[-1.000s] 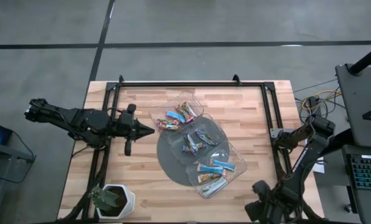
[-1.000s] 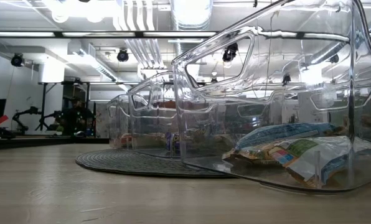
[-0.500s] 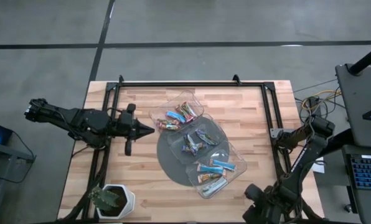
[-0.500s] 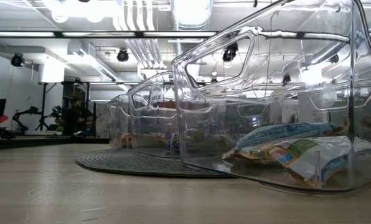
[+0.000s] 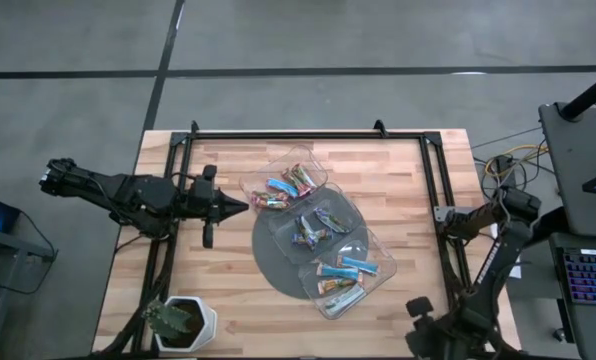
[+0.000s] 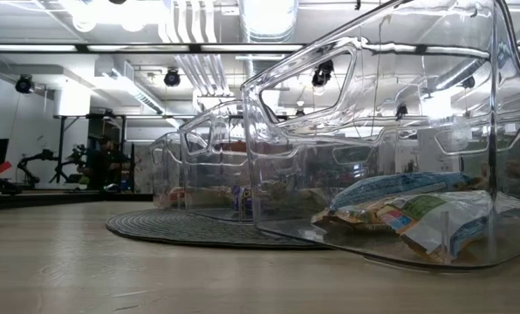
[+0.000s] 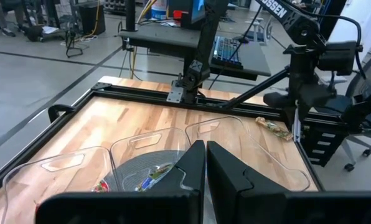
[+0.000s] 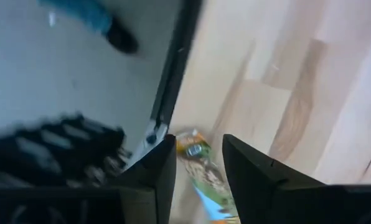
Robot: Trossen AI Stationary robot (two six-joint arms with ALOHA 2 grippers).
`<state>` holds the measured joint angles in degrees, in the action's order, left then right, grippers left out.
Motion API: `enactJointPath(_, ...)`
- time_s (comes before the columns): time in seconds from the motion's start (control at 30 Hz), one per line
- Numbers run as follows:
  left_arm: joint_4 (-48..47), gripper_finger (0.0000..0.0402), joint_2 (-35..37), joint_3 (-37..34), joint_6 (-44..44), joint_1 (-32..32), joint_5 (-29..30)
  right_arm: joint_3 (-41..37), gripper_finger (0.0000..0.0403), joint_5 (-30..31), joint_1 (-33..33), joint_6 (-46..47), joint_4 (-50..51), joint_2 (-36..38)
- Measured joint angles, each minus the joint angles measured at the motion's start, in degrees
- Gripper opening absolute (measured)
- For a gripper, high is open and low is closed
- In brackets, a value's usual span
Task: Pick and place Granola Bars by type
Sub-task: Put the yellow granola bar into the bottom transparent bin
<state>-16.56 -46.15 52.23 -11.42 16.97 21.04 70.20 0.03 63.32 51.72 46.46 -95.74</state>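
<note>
Three clear trays sit in a diagonal row on a grey disc (image 5: pixel 278 262), each holding several Granola Bars (image 5: pixel 290 184), (image 5: pixel 316 224), (image 5: pixel 344 271). The low view shows blue and green bars (image 6: pixel 400 214) in the nearest tray. One orange-green bar (image 8: pixel 201 169) lies alone on the wood beside the black right rail; the left wrist view shows this bar (image 7: pixel 274 126) too. My right gripper (image 8: pixel 198 142) hangs open above it, one finger on each side. My left gripper (image 5: pixel 240 207) is shut, level, left of the far tray; the left wrist view shows the gripper (image 7: pixel 205 146) pointing toward the trays.
A white-potted plant (image 5: pixel 178 322) stands at the near left corner. A black frame rail (image 5: pixel 433 190) runs round the table. Bare wood (image 5: pixel 398 180) lies between the trays and the right rail. Desks and a keyboard (image 5: pixel 590 290) stand beyond the right edge.
My right arm's wrist has shifted a little toward the table's near edge at the near right corner. The left arm, trays and bars have stayed put.
</note>
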Motion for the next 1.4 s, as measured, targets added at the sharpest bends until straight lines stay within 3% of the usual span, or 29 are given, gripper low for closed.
enactJointPath(0.13,0.0,0.0,0.0,0.0,0.0,0.0,0.5,-0.3,0.0129,-0.4,2.3,-13.8,0.0,0.0)
enactJointPath(0.23,0.0,0.0,0.0,0.0,0.0,0.0,2.0,-0.5,0.0138,-0.5,3.8,-19.1,-0.2,0.0)
enactJointPath(0.67,0.0,0.0,0.0,0.0,-0.6,0.0,6.0,-7.9,0.0203,-3.7,4.7,-17.2,-0.4,0.0)
enactJointPath(0.93,0.0,0.0,0.0,-0.1,-0.7,0.0,6.1,-12.4,0.0208,-3.5,4.7,-18.5,-0.5,0.0)
enactJointPath(1.4,0.0,0.0,0.0,-0.1,-0.8,0.0,7.4,-13.3,0.0208,-5.0,4.7,-22.2,-3.3,0.0)
